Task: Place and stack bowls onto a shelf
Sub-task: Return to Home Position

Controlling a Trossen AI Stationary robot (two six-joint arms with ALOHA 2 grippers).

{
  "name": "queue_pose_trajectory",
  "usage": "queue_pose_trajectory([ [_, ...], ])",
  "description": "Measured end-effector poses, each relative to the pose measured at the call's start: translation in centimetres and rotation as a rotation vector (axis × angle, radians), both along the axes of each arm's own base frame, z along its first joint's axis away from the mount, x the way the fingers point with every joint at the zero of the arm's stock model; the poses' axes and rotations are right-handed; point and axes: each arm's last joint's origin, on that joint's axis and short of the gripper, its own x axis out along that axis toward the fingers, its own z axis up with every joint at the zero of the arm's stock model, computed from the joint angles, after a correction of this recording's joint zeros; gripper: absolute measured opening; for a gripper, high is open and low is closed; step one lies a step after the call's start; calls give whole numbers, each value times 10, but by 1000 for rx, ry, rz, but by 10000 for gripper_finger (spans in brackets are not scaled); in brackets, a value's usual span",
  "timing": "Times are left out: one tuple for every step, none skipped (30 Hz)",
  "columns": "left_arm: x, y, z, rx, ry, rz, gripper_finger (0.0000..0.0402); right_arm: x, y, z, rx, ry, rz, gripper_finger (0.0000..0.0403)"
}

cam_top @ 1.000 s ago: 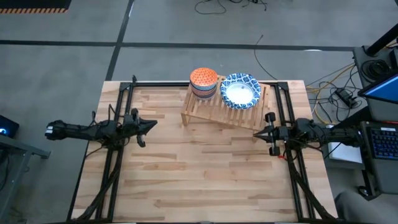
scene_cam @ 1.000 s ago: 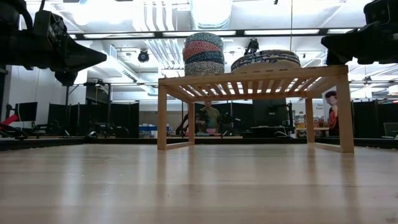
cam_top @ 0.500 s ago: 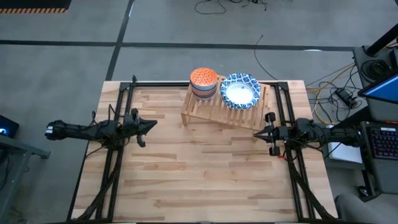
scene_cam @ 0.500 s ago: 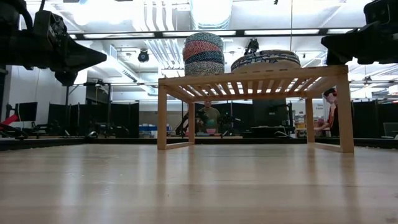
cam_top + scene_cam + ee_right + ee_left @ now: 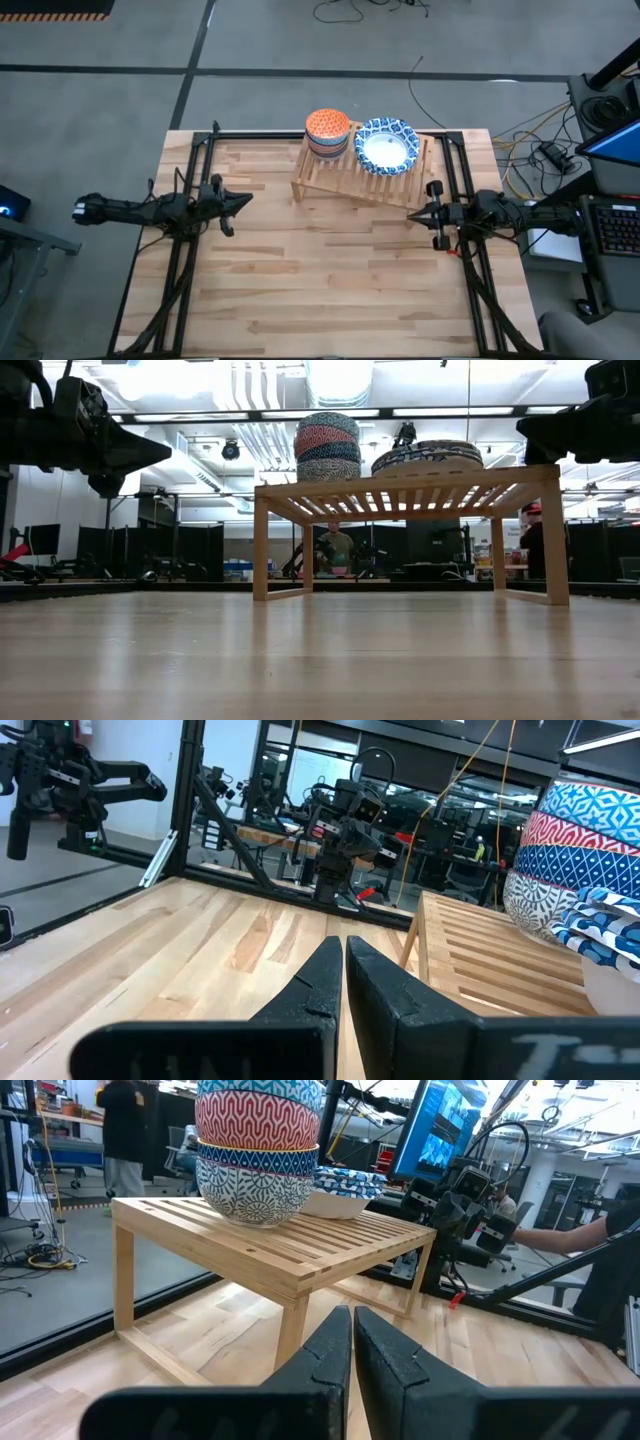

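Now I hang clear of the shelf (image 5: 345, 180) on both sides. My left end effector (image 5: 243, 200) is well out to the shelf's left and my right end effector (image 5: 412, 215) is near its right corner, each with fingers pinched together and holding nothing. The bowls sit on the shelf in 2 stacks, the small stack (image 5: 327, 130) at its left end and the wide stack (image 5: 386, 146) just beside it. To finish well, I judge I should park level above the counter (image 5: 300, 290), with no swing toward the shelf. From above I cannot count the bowls in each stack. My left wrist view cuts off the small stack's top, and the wide stack's layers are hard to tell apart.
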Motion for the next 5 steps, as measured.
queue_pose_trajectory([
  [0, 0, 0, 0, 0, 0, 0, 0, 0, 0, 0, 0, 0, 9],
  [0, 0, 0, 0, 0, 0, 0, 0, 0, 0, 0, 0, 0, 9],
  [0, 0, 0, 0, 0, 0, 0, 0, 0, 0, 0, 0, 0, 9],
  [0, 0, 0, 0, 0, 0, 0, 0, 0, 0, 0, 0, 0, 9],
  [0, 0, 0, 0, 0, 0, 0, 0, 0, 0, 0, 0, 0, 9],
])
